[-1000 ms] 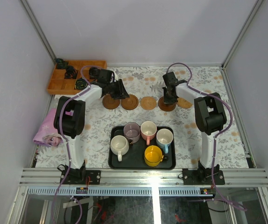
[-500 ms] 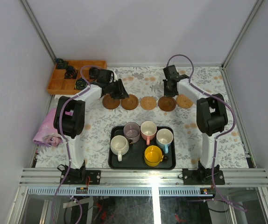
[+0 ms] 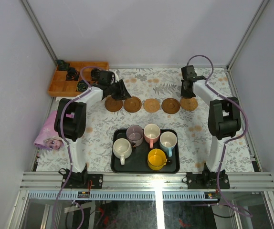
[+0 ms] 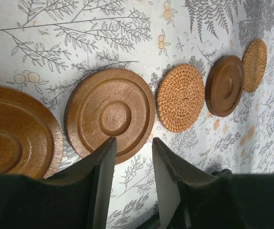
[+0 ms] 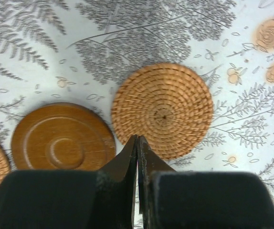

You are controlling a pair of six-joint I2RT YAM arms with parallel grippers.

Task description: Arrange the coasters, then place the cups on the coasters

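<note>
Flower-printed cloth (image 3: pixel 146 78) covers the table, and across its far half the five coasters (image 3: pixel 151 105) lie in a row from left to right. The two on the left look as if they touch at their edges. The others sit just beside one another with small gaps.

All five cups (image 3: pixel 151 133) stand crowded on the black tray (image 3: pixel 114 164) nearer the arm bases, well apart from the row, so none is on a coaster yet.

The left gripper (image 4: pixel 133 140) hangs over the left end of the row, its jaws partly apart with nothing between them. The right gripper (image 5: pixel 137 138) is above the far edge of the woven coaster (image 5: pixel 162 112) at the right end, fingers pressed together and empty. How high its tips sit above the weave I cannot tell.

If those closed tips are low, a sideways move could drag the light disc out of line. The cups stand so close, handles pointing different ways, that reaching for one could bump its neighbour. Each disc looks barely wider than a cup, so a slightly off-centre drop could leave a cup tilted on an edge.

A wooden box (image 3: pixel 79 76) and a pink cloth (image 3: pixel 48 133) lie off to the left.
</note>
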